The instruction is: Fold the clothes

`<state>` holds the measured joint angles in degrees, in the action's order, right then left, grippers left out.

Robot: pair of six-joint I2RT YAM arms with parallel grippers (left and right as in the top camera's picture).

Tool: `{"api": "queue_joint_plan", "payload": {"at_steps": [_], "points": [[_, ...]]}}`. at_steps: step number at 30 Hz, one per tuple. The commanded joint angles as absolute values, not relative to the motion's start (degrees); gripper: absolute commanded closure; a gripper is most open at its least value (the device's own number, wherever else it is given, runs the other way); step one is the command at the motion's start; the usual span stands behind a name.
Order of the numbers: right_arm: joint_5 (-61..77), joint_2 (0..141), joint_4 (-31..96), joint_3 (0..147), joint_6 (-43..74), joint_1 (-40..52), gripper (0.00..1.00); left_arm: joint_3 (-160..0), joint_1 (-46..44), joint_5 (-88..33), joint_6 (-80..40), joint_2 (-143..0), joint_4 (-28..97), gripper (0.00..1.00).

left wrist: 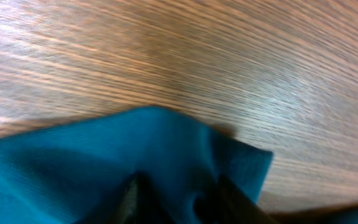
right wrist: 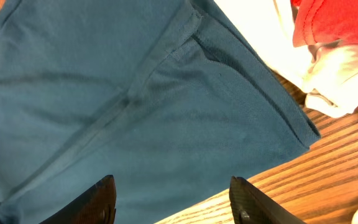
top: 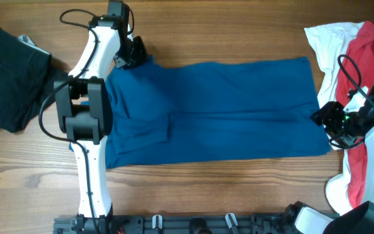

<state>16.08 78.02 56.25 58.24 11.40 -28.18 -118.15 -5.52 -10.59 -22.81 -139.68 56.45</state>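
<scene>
Wood-grain bench [top: 239, 26] fills the overhead view, with the dark blue shirt [top: 226, 110] spread flat across its middle, reaching from one end effector to the other. The left end effector [top: 134, 53] sits at the shirt's far corner. In its wrist view, which is blurred, its dark fingers [left wrist: 132, 199] press in on a bunched fold of blue cloth that rises between them. The right end effector [top: 324, 121] is at the opposite short edge of the shirt with its jaws about half open, and nothing lies between its fingers [right wrist: 98, 202]. The shirt's seamed edge lies just beneath and ahead of it. Beside that end effector, a white garment [top: 326, 45] and a red garment [top: 369, 52] are heaped together. A black garment [top: 12, 75] lies beyond the left arm, apart from the shirt.
</scene>
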Motion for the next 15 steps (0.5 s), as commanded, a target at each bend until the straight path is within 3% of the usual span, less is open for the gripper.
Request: {"api": "queue_joint_plan", "payload": {"at_steps": [1, 2, 6, 11, 15], "points": [[16.62, 77.45, 56.4, 59.13, 10.41, -28.14, 0.41, -119.46, -5.15, -7.4, -22.74, -140.73, 56.42, 0.88], [16.6, 77.45, 56.4, 59.13, 10.44, -28.14, 0.41, -119.46, -5.15, -7.4, -22.72, -140.73, 56.31, 0.96], [16.62, 77.45, 56.21, 59.13, 10.44, -28.14, 0.42, -119.5, -5.13, -8.12, -22.65, -140.62, 56.14, 0.96], [19.59, 77.45, 53.82, 59.16, 8.78, -26.72, 0.52, -119.55, -4.43, -13.65, -20.97, -135.52, 55.57, 0.96], [19.57, 77.78, 50.63, 60.31, 8.47, -21.61, 0.49, -119.55, -4.38, -13.67, -21.02, -131.46, 55.64, 0.96]]}}
